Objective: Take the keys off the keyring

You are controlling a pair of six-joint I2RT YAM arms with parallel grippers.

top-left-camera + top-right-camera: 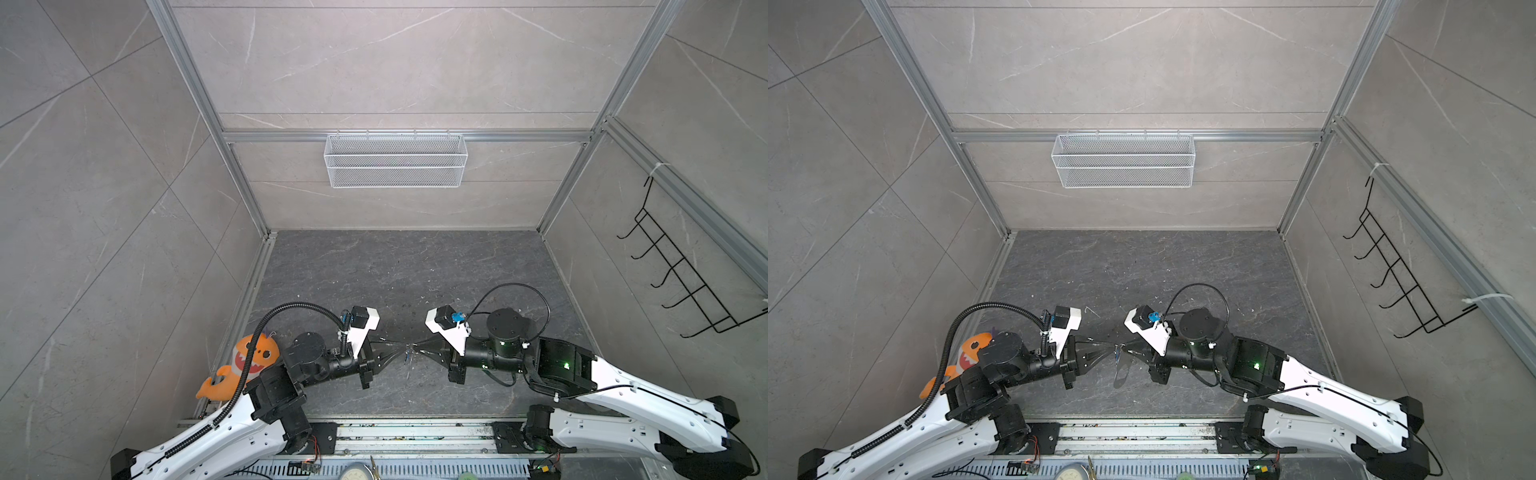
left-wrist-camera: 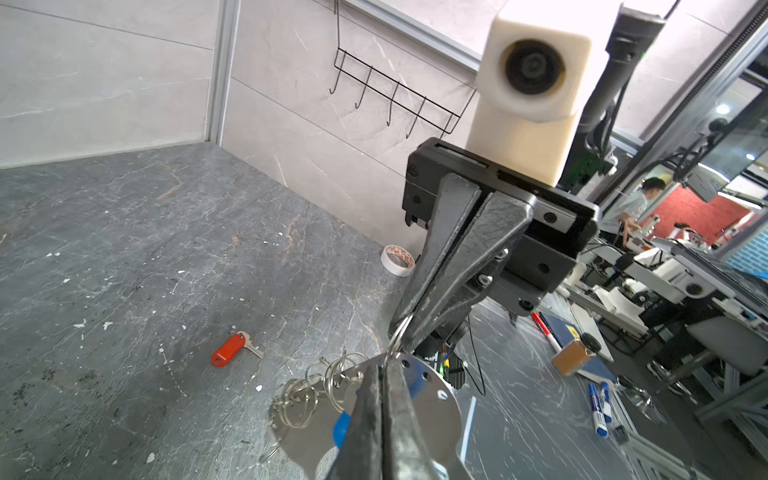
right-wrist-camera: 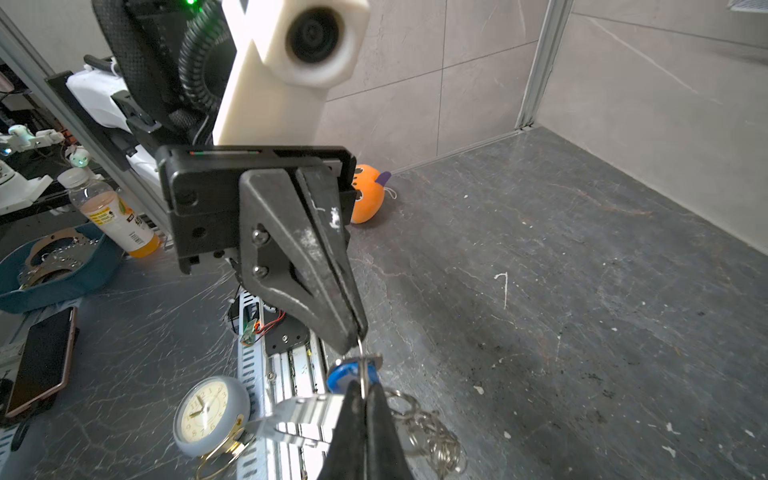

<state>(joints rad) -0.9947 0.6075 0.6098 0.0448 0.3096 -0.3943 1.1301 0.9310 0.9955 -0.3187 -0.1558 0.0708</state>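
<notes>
1. Found the keyring [image 2: 436, 419] hanging clear of the surface [image 2: 124, 249], over its near half and between the two arms. Flat plate tilted, link chain [image 2: 305, 397] drooping in loose loops just beside it.
2. Noted the blue-tagged key [image 3: 348, 376] tucked close under the fingertips, threaded on a small split ring [image 3: 362, 359] at the top of the keyring. Not yet off.
3. Noted the red-tagged key [image 2: 227, 350] lying flat on the surface, well apart from the keyring. Judged already removed.
4. Left gripper [image 2: 383, 365]: fingers pressed together, pinching the wire of the split ring. Right gripper [image 2: 401, 334]: fingers likewise pressed together on the same ring from the opposite side. Confirmed tip to tip in both top views.
5. Judged the reason for the hold: two opposed pinches to fix the thin ring in mid-air, with plate and chain left hanging below and out of the way. Probably meant to let one side twist or pry the coil so the blue-tagged key can be walked round and off.
6. Flagged a risk of the thin wire slipping from either pinch. Cannot tell where along the coil the key sits, with the tag crowded against the tips.
7. Further out: orange plush toy [image 1: 257, 357] beside the left arm, roll of tape [image 2: 398, 261] against the wall. Both well apart, judged uninvolved.
</notes>
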